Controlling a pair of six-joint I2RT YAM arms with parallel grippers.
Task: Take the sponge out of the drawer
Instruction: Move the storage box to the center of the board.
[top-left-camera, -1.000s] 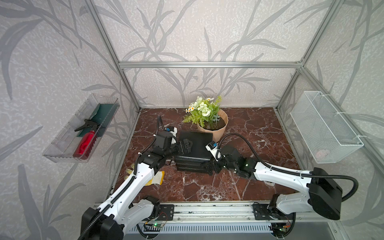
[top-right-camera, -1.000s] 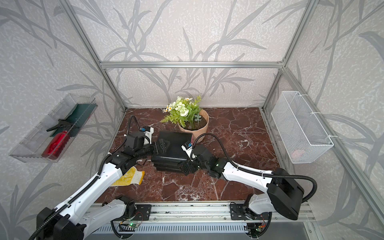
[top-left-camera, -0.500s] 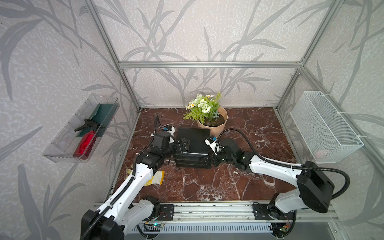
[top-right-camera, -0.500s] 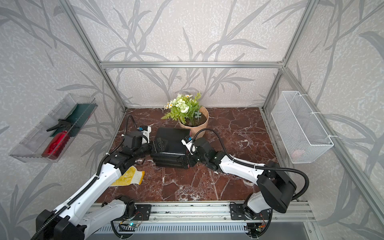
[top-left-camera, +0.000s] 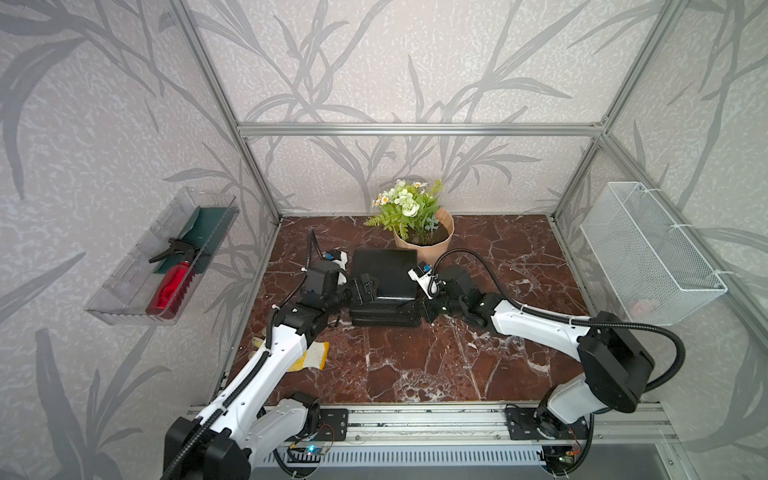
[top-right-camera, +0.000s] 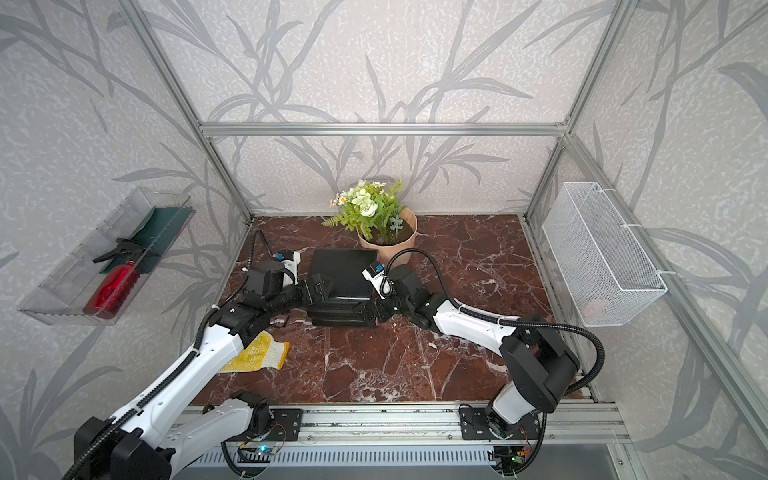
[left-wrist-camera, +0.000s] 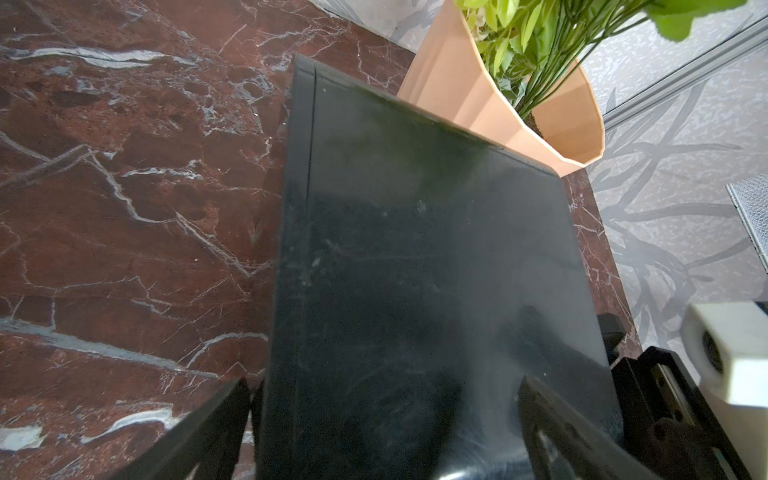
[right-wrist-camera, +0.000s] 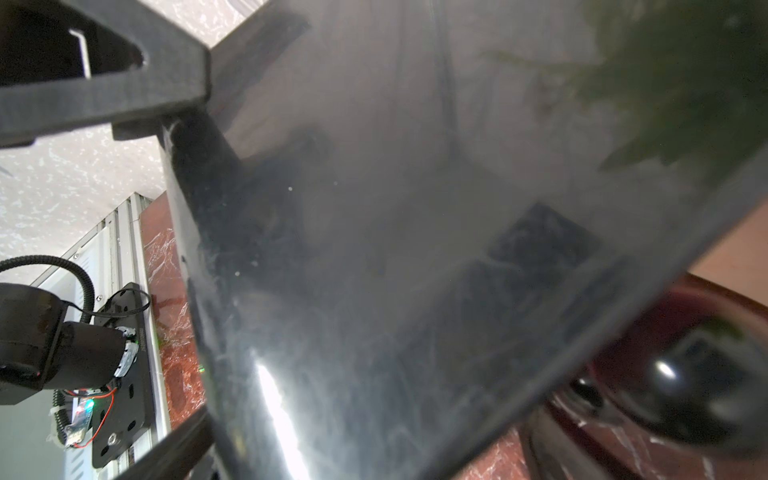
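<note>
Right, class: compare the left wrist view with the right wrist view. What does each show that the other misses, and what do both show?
Only the left wrist view shows a corner of the white wire-mesh basket and a white camera block. Only the right wrist view shows the silver aluminium base rail and a black mounting plate with a lit circuit board. Both show the glossy black drawer box up close and the red-brown marble tabletop. Neither shows a sponge.
</note>
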